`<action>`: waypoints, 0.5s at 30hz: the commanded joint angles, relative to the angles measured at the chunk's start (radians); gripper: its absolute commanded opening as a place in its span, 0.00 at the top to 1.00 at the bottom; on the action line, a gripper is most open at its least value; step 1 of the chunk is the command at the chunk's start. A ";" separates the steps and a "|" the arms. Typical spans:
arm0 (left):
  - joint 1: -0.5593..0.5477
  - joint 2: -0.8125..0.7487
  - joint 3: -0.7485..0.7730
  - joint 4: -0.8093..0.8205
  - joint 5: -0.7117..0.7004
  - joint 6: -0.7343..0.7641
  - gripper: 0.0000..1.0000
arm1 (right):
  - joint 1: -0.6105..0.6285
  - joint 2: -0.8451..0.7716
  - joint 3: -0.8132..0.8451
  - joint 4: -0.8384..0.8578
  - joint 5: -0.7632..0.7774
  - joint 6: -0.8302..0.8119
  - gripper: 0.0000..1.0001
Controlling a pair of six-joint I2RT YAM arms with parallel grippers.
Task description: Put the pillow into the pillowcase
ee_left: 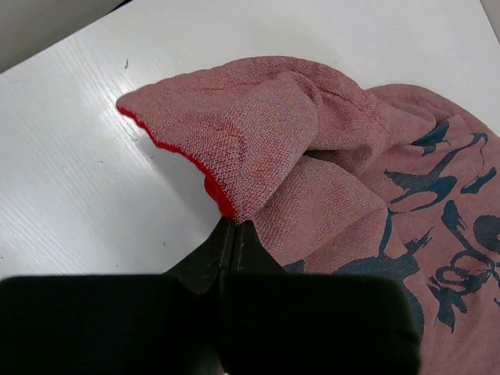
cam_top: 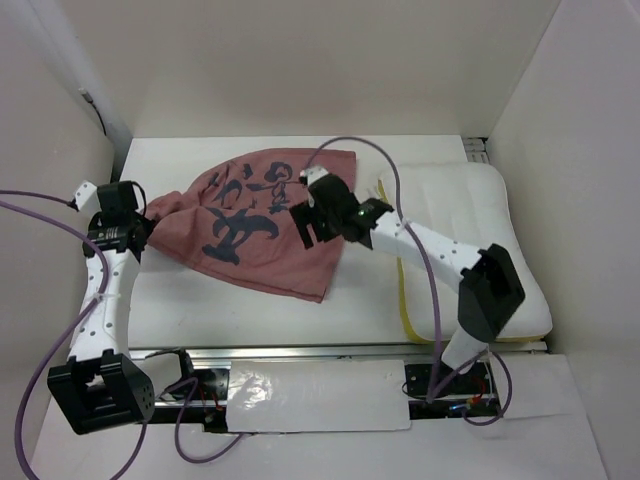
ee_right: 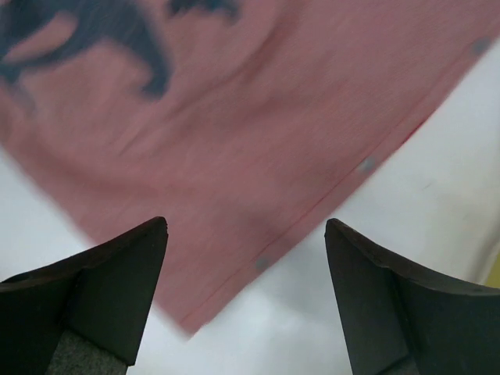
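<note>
White counter [cam_top: 180,310] carries everything. Biggest on it we see the pillow [cam_top: 470,215], white with yellow piping, flat just beside the pillowcase [cam_top: 260,240] on the right arm's side, not inside it. Pillowcase lies pink calligraphy face up, bunched toward the left arm's side. Left tool [ee_left: 234,226] clenched on the pillowcase's bunched corner, red edge showing there. Right tool [ee_right: 246,230] released, jaws wide, above the pillowcase's edge nearest the pillow, grasping nothing.

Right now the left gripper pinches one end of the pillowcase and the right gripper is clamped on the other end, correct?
Not quite. The right gripper is open, jaws spread above the pillowcase and gripping nothing, as the right wrist view shows. The left gripper does pinch one end.
</note>
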 commanded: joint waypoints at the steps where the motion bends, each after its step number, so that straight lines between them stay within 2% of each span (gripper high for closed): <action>1: -0.015 -0.052 -0.009 0.010 -0.019 -0.045 1.00 | 0.081 -0.085 -0.190 -0.007 0.039 0.135 0.14; 2: -0.015 -0.053 -0.009 -0.002 -0.028 -0.045 1.00 | 0.116 -0.112 -0.222 -0.016 0.039 0.135 0.16; 6: -0.025 -0.053 -0.009 -0.023 -0.028 -0.056 1.00 | 0.340 -0.110 -0.313 -0.106 0.205 0.187 0.16; 12: -0.025 -0.062 -0.018 -0.046 -0.039 -0.067 1.00 | 0.395 -0.059 -0.365 -0.032 0.168 0.247 0.16; 15: -0.025 -0.071 -0.018 -0.046 -0.039 -0.067 1.00 | 0.386 -0.016 -0.356 -0.021 0.229 0.247 0.16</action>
